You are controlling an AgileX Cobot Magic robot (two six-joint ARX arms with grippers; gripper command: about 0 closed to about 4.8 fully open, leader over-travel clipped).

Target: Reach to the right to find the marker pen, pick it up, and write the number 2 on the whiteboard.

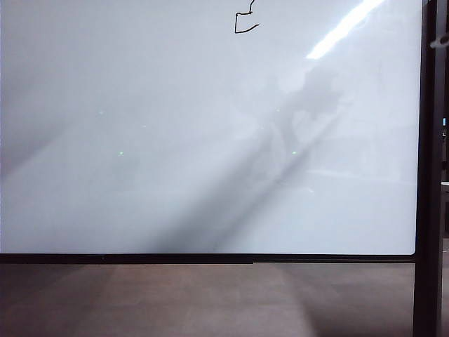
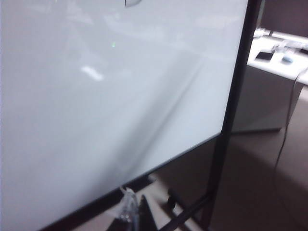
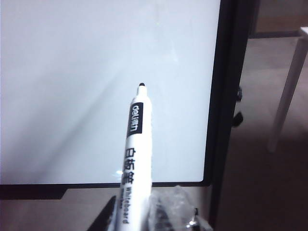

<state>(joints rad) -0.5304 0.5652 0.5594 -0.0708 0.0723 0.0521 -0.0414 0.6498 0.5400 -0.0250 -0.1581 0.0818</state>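
The right end effector [image 3: 137, 219] grips the marker pen [image 3: 133, 144], tip aimed at the whiteboard [image 3: 96, 72] for writing. The left end effector [image 2: 131, 211] sits near the whiteboard's bottom edge; I cannot tell its opening.

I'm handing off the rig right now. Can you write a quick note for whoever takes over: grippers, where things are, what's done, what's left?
Right gripper: shut on the marker pen, tip uncapped, pointing at the whiteboard and clear of it.
Left gripper: only its tip shows, low before the board's bottom edge; nothing seen in it, and open or shut cannot be told.
Done: pen picked up; a thin black angular mark, the number 2, sits at the board's top edge, cut off in the exterior view.
Left: check the full mark reads as a 2; touch up if not.
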